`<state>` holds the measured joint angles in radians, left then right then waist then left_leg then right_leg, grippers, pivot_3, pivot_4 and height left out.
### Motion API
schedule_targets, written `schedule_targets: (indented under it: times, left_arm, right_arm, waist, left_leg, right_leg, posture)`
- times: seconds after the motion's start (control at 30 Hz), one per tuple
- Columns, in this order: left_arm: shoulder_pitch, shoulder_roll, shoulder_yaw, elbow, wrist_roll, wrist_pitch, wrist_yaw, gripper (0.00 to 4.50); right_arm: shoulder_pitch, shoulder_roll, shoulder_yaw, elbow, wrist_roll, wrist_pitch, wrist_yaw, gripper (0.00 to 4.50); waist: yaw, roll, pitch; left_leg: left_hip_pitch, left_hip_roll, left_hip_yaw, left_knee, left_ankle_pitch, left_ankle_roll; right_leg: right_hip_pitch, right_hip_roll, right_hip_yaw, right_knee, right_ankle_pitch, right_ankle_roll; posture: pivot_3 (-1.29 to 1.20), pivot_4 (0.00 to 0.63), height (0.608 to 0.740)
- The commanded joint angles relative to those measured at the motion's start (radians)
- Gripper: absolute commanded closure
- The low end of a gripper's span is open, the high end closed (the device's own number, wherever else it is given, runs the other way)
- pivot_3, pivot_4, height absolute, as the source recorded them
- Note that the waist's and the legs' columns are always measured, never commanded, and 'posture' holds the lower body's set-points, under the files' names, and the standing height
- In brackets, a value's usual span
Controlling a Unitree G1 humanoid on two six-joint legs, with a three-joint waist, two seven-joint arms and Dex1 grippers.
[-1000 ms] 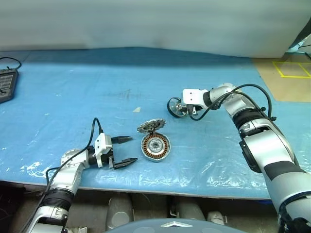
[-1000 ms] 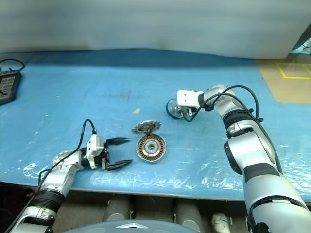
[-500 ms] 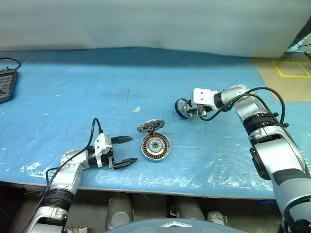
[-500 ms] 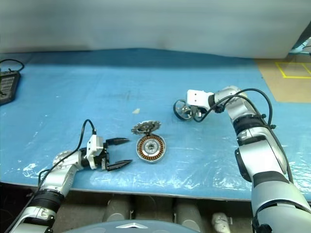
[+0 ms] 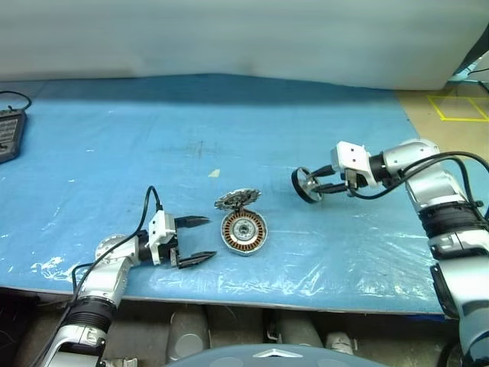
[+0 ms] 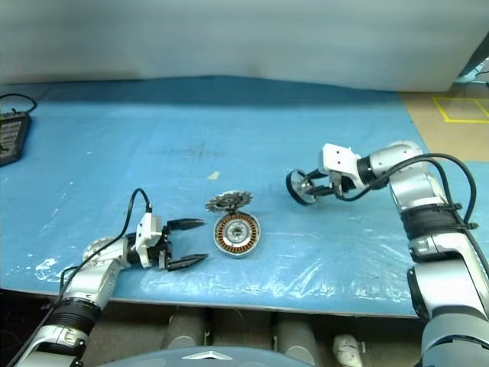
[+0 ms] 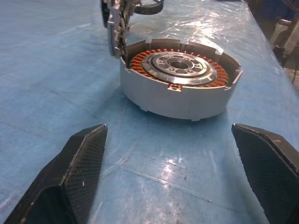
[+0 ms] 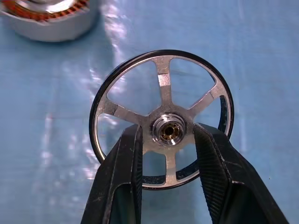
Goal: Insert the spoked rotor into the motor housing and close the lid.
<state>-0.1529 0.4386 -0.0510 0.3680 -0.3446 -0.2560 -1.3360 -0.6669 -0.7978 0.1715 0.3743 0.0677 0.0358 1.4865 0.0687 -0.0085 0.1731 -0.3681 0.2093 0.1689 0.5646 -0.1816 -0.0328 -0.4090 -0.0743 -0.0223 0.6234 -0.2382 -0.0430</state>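
The motor housing (image 5: 244, 231), a silver cup with copper windings (image 7: 180, 77), sits on the blue table near the front. Its toothed lid (image 5: 236, 199) stands tilted open at the housing's far edge. My left gripper (image 5: 195, 238) rests open on the table just left of the housing, nothing between its fingers. My right gripper (image 5: 320, 184) is shut on the spoked rotor (image 5: 306, 185), its fingers pinching the hub (image 8: 169, 130). The rotor hangs above the table, to the right of and beyond the housing.
The blue plastic sheet (image 5: 153, 138) covers the table. A dark device (image 5: 9, 130) with a cable lies at the far left edge. A tan floor area with yellow tape (image 5: 458, 111) lies beyond the table's right end.
My right gripper has carried the rotor to the right and nearer the front, turning it on the way. The left gripper, housing and lid have stayed put.
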Motion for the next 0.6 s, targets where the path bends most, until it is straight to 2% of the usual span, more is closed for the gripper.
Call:
schedule_targets:
  times: [0.03, 0.17, 0.27, 0.6]
  left_arm:
    - [0.0, 0.011, -0.008, -0.021, -0.014, 0.011, -0.027, 0.0]
    - [-0.008, 0.011, -0.014, -0.037, -0.015, 0.03, -0.037, 0.0]
    - [-0.005, 0.011, -0.015, -0.051, -0.014, 0.04, -0.035, 0.0]
    - [0.008, 0.02, -0.028, -0.131, -0.02, 0.092, -0.028, 0.0]
  right_arm:
    - [0.058, -0.026, -0.048, -0.208, 0.147, 0.149, 0.057, 3.21]
    - [0.136, -0.008, -0.04, -0.413, 0.282, 0.313, 0.048, 3.21]
    - [0.144, 0.015, -0.03, -0.481, 0.331, 0.388, 0.018, 3.21]
    - [0.13, 0.096, 0.034, -0.464, 0.302, 0.408, -0.062, 3.21]
  waist:
    - [0.0, 0.0, 0.0]
    - [0.003, 0.0, 0.0]
    - [0.003, 0.0, 0.0]
    - [0.006, 0.0, 0.0]
  left_leg:
    - [0.0, 0.0, 0.0, 0.0, 0.0, 0.0]
    - [0.001, 0.004, 0.0, -0.001, 0.0, 0.0]
    - [0.001, 0.004, 0.001, -0.001, 0.0, -0.001]
    - [0.0, 0.004, 0.001, -0.001, -0.002, -0.003]
  right_leg:
    - [0.0, 0.0, 0.0, 0.0, 0.0, 0.0]
    - [0.0, 0.0, 0.0, 0.0, 0.0, 0.0]
    - [0.0, 0.0, 0.0, -0.001, 0.0, 0.0]
    - [0.0, 0.0, 0.0, -0.001, 0.0, 0.0]
  posture:
    - [0.0, 0.15, 0.74]
    - [0.0, 0.15, 0.74]
    - [0.0, 0.15, 0.74]
    - [0.0, 0.15, 0.74]
